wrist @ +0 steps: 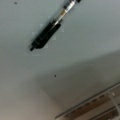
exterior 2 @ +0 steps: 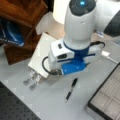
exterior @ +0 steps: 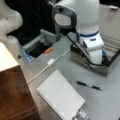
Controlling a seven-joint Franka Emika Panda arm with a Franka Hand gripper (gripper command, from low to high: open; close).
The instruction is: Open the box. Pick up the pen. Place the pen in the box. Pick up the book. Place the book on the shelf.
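Wrist view shows the pen lying loose on the grey table at upper left, ungrasped. In a front view the box sits open at lower right, its grey compartments empty. The book lies flat at lower centre, not on the shelf. No gripper fingers show; their state cannot be told.

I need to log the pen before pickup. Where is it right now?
The pen lies on the grey table in both front views, between the white notebook and the open box, untouched. Whether the pincer is open or closed cannot be told.
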